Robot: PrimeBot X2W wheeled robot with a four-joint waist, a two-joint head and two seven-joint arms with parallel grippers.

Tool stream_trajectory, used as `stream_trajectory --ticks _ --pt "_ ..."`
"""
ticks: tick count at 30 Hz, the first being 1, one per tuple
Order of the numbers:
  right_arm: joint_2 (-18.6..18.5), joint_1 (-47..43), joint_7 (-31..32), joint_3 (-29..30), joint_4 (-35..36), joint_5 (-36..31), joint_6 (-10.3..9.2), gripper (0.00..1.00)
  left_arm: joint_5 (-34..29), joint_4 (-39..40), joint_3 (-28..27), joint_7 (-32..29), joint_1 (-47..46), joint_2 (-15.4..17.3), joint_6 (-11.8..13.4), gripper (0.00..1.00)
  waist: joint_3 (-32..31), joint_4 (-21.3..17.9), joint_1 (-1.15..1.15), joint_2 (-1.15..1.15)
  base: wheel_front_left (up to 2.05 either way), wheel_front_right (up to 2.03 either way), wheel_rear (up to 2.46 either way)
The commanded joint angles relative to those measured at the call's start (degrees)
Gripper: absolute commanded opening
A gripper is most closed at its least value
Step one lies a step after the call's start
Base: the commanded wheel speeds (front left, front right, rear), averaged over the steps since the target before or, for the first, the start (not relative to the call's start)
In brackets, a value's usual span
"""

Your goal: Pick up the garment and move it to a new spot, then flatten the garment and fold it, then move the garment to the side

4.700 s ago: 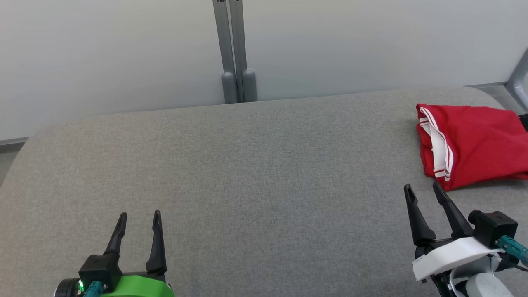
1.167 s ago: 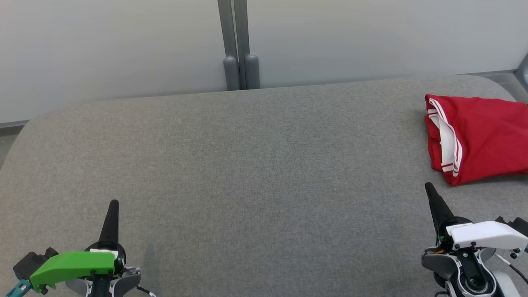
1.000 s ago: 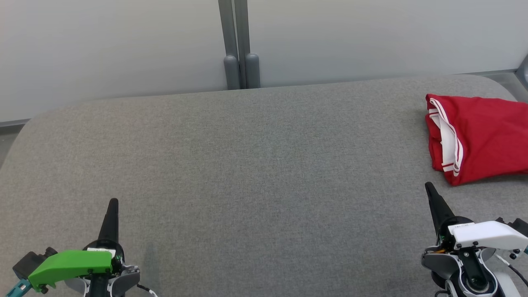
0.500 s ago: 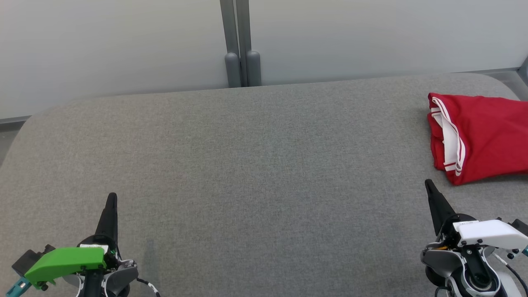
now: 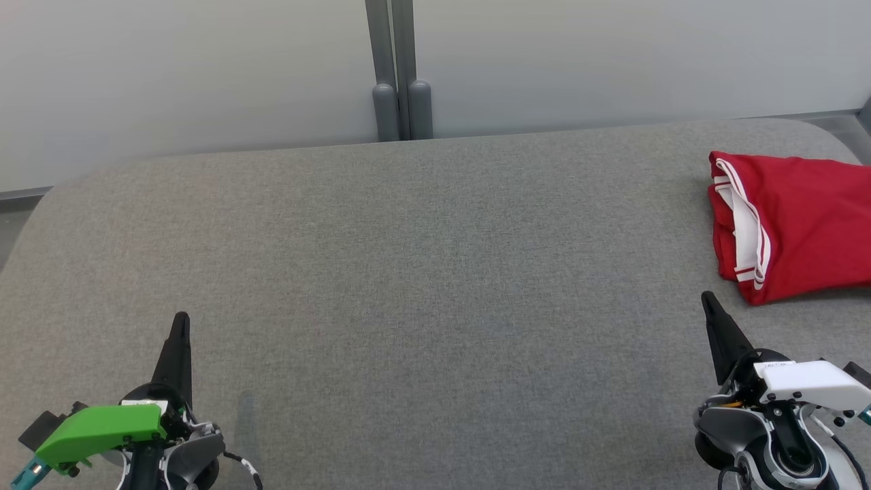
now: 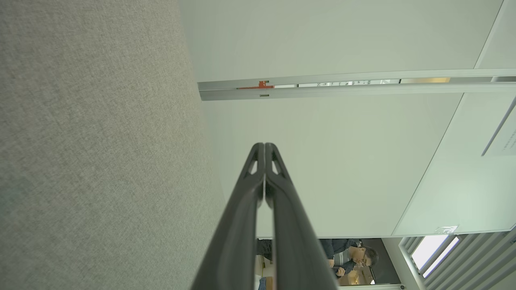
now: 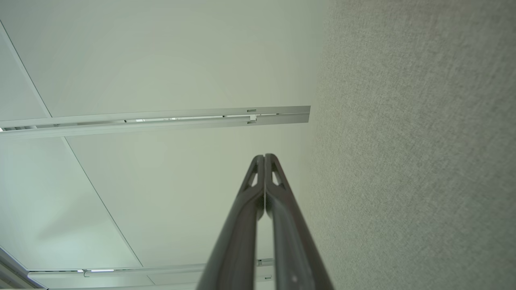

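Now: left gripper [image 5: 179,325] fingers pressed together, nothing between. Right gripper [image 5: 710,304] same, tips touching, empty. Both on near side of paired grey metal post [image 5: 401,102], 1 to its left, 1 to its right. Folded red jersey garment with white red-striped sleeve [image 5: 806,218] lies far right of post, just beyond right gripper, apart from it; lettering hidden. Judged: fold done, garment set aside. Good finish: park arms without brushing hem. Surface: grey woven padded table [image 5: 435,272], rounded corners, reaching post. Pale wall panels [image 5: 204,68] flank post.
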State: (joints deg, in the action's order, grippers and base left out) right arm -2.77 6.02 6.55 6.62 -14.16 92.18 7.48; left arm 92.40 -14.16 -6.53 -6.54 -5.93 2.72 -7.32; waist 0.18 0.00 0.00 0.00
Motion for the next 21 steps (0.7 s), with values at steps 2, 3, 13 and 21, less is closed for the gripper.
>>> stream_trajectory --ticks 2,3,13,21 --pt "-0.1 0.4 0.2 0.1 0.2 0.3 0.02 0.0 0.0 0.1 -0.2 -0.2 -0.7 0.3 -0.3 0.0 0.0 0.0 0.0 0.0 0.0 0.0 0.0" --pt "-0.1 0.4 0.2 0.1 0.2 0.3 0.02 0.0 0.0 0.2 -0.2 -0.2 -0.7 0.3 -0.3 0.0 0.0 0.0 0.0 0.0 0.0 0.0 0.0" --pt "-0.1 0.4 0.3 0.1 0.2 0.3 0.02 0.0 0.0 0.2 -0.1 -0.2 -0.7 0.3 -0.3 0.0 0.0 0.0 0.0 0.0 0.0 0.0 0.0" --pt "-0.1 0.4 0.3 0.1 0.2 0.3 0.02 0.0 0.0 0.2 -0.1 -0.2 -0.7 0.3 -0.3 0.0 0.0 0.0 0.0 0.0 0.0 0.0 0.0"
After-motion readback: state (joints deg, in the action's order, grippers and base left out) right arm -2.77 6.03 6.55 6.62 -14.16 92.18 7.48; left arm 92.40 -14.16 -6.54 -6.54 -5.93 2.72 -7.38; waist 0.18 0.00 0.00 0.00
